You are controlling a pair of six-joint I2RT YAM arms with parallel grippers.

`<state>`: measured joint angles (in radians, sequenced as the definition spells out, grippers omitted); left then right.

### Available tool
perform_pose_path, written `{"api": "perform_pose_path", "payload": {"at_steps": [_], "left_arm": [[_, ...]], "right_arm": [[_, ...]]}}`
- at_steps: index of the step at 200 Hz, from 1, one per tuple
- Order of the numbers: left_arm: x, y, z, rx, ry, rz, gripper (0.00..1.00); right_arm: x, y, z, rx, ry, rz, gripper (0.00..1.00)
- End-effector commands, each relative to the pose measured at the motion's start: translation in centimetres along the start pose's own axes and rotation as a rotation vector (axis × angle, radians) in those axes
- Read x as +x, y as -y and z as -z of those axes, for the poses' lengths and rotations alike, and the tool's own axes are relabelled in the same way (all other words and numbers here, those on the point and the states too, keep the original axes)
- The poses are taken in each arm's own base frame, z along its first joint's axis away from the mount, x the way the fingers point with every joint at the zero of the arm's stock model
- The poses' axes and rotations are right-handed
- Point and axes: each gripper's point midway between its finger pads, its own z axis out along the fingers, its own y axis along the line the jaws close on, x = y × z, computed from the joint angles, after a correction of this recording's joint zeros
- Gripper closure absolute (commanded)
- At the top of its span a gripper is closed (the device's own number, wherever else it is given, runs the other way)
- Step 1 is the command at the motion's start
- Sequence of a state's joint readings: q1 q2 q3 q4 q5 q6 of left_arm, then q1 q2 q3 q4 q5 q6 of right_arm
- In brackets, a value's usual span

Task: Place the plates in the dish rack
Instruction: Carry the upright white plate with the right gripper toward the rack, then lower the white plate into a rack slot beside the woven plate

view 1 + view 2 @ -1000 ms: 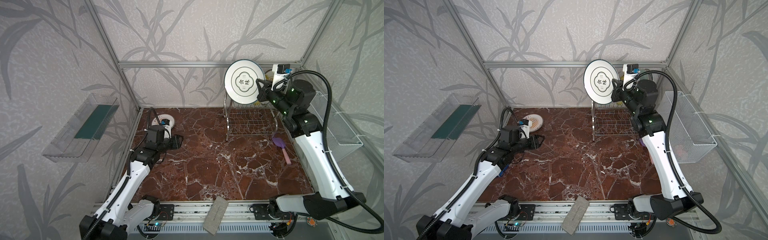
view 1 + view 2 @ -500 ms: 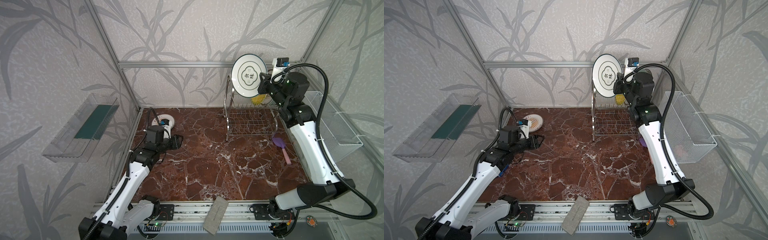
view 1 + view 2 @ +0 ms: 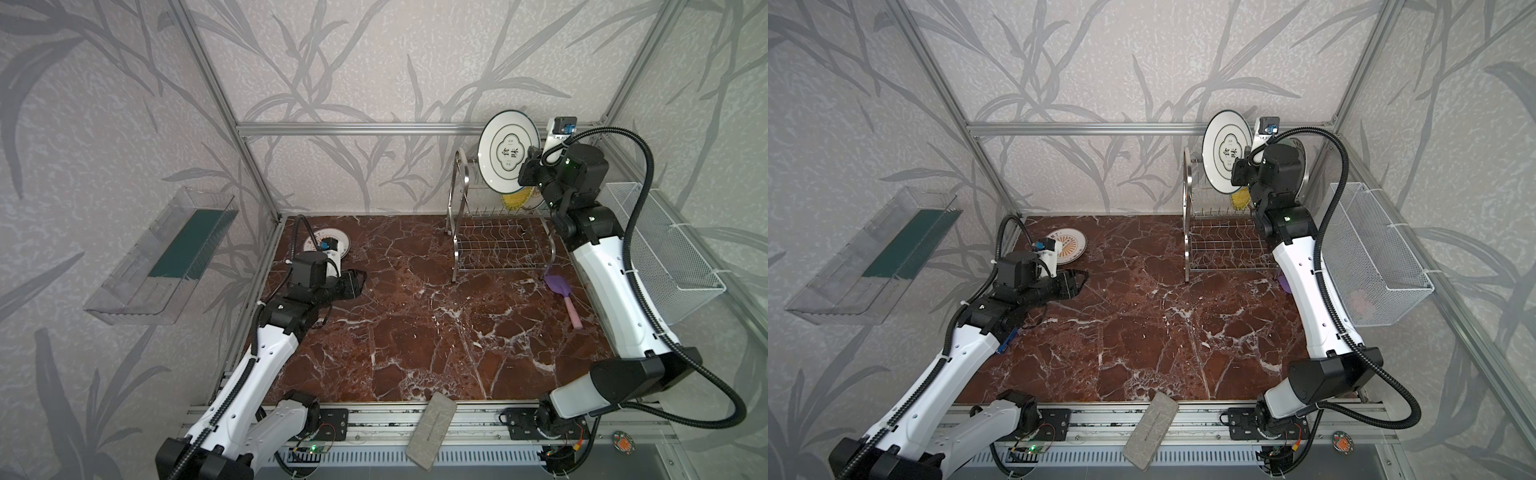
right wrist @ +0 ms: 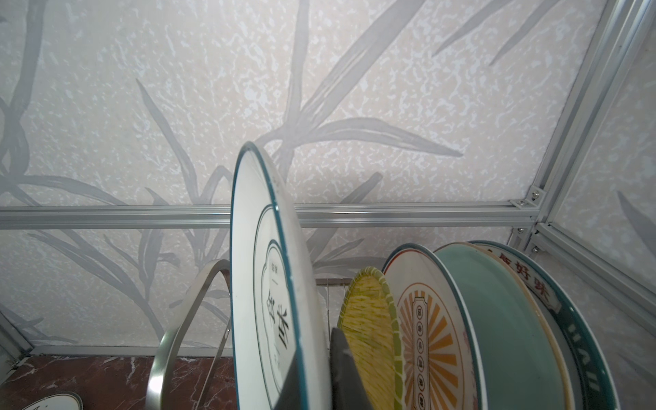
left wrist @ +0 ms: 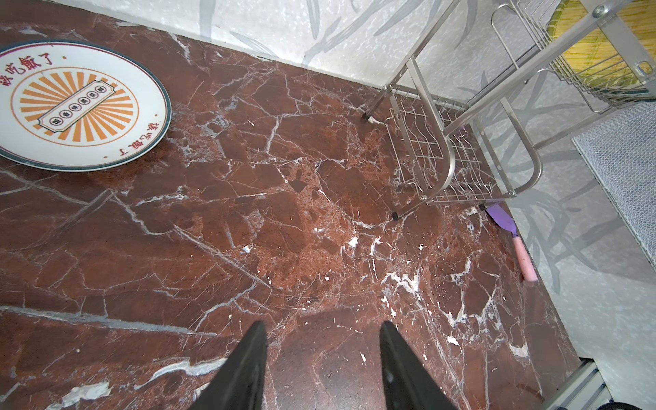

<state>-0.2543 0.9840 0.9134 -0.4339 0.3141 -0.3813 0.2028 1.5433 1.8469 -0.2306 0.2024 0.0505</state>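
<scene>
While its fingers stand apart over bare marble with nothing between them, the left gripper (image 5: 323, 326) hangs low near a sunburst plate (image 5: 78, 106) lying flat on the table (image 5: 284, 230). Further right stands the dish rack (image 3: 494, 249). Over its upper tier the right gripper (image 4: 316, 355) pinches the rim of the teal-rimmed plate (image 3: 507, 151), held upright beside the small yellow plate (image 4: 369, 330), a second sunburst plate (image 4: 429, 340) and the mint plate (image 4: 497, 319), all racked. A purple spatula (image 3: 555, 284) lies by the rack's foot
</scene>
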Motion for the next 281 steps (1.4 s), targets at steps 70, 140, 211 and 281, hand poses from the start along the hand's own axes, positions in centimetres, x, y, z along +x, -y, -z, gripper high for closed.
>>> {"api": "perform_pose_path", "payload": {"at_steps": [70, 140, 211, 281], "left_arm": [[0.2, 0.4, 0.0, 0.022, -0.006, 0.003, 0.5], [0.5, 0.3, -0.1, 0.019, -0.013, 0.007, 0.5], [0.6, 0.3, -0.2, 0.022, -0.015, 0.008, 0.5], [0.5, 0.4, -0.2, 0.027, -0.011, 0.008, 0.5]], "right_arm": [[1.5, 1.8, -3.0, 0.135, 0.012, 0.018, 1.0], [3.4, 1.4, -4.1, 0.195, -0.026, 0.096, 1.0], [4.4, 0.3, -4.5, 0.22, -0.045, 0.15, 1.0], [5.0, -0.6, -4.1, 0.24, -0.068, 0.178, 1.0]]}}
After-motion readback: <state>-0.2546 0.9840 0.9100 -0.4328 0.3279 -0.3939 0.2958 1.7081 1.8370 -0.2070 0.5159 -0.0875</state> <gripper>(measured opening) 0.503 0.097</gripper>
